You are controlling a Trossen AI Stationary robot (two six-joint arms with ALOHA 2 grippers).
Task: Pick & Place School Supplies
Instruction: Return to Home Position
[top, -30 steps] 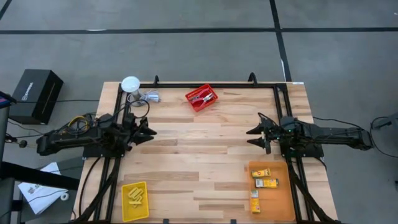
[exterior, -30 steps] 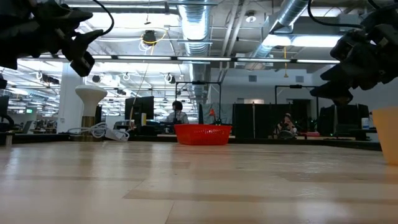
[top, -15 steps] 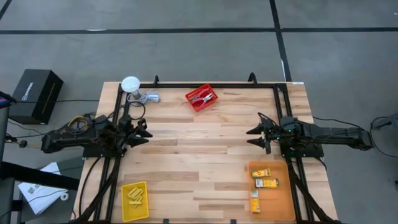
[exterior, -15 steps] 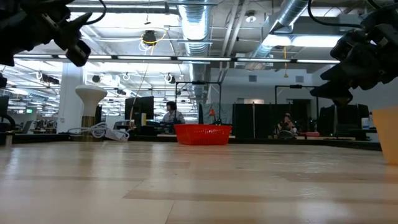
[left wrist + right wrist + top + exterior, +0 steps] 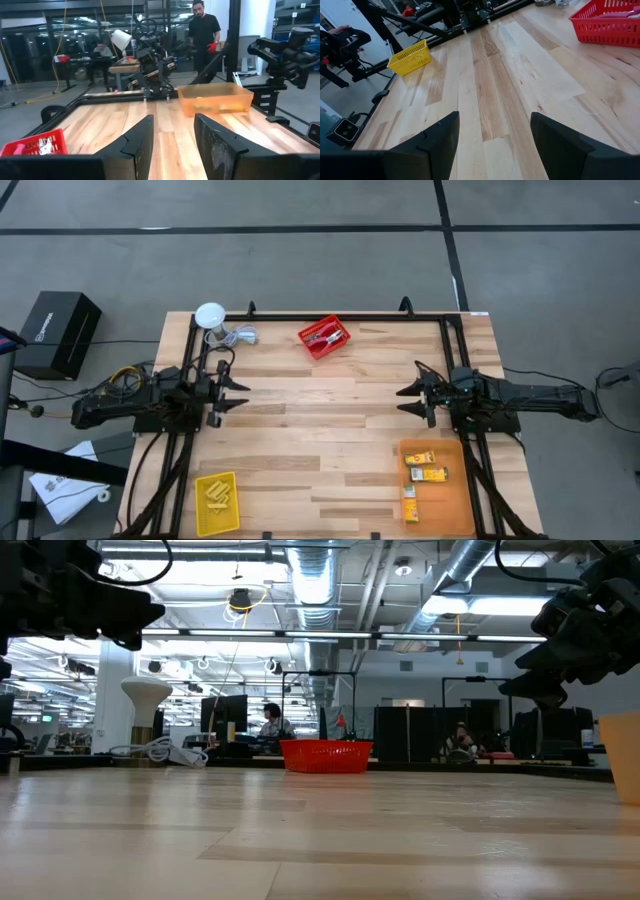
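Observation:
The school supplies lie in three bins, and no gripper touches them. Small yellow-orange boxes (image 5: 427, 474) rest in the orange bin (image 5: 450, 500) at the near right. Tiny yellow pieces (image 5: 217, 496) sit in the yellow bin (image 5: 203, 520) at the near left. A red-handled tool (image 5: 326, 335) lies in the red bin (image 5: 313, 348) at the far middle. My left gripper (image 5: 240, 395) hovers open at the table's left side, pointing level toward the right. My right gripper (image 5: 402, 401) hovers open at the right side, facing it. Both wrist views show nothing between the fingers (image 5: 135, 145) (image 5: 440, 140).
A white round object (image 5: 210, 315) with a coiled cable stands at the far left corner. A black frame (image 5: 330, 317) runs along the table's far edge and sides. Bare wood (image 5: 320, 430) spans the middle between the arms. People show in the room beyond the table.
My left gripper has rolled about the line it points along, so its two fingers now lie spread side by side over the table. It has stayed in much the same place and has kept the same opening. My right arm has kept still.

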